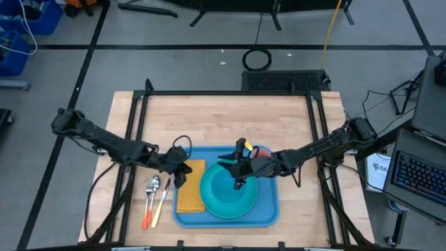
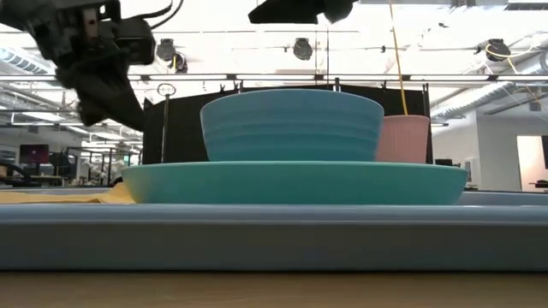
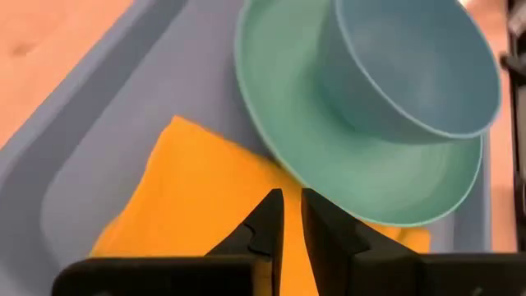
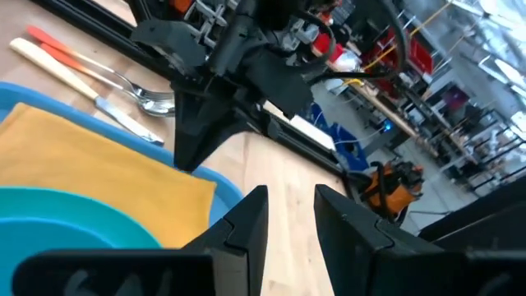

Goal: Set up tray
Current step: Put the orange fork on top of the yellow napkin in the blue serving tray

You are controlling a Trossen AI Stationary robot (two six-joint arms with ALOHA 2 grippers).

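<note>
Two grippers hover over the tray [image 1: 268,213] at the tabletop's [image 1: 223,118] six o'clock: left gripper [image 1: 182,173] narrowly parted above the napkin [image 1: 190,196], right gripper [image 1: 239,181] slightly parted, empty, above the bowl [image 1: 226,188].

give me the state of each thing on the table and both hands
tray: flat, loaded
plate: in tray, bowl on it
bowl: upright, empty
napkin: in tray, plate overlapping it
pink cup: upright
cutlery: outside tray
left hand: nearly closed, empty
right hand: open, empty
</note>
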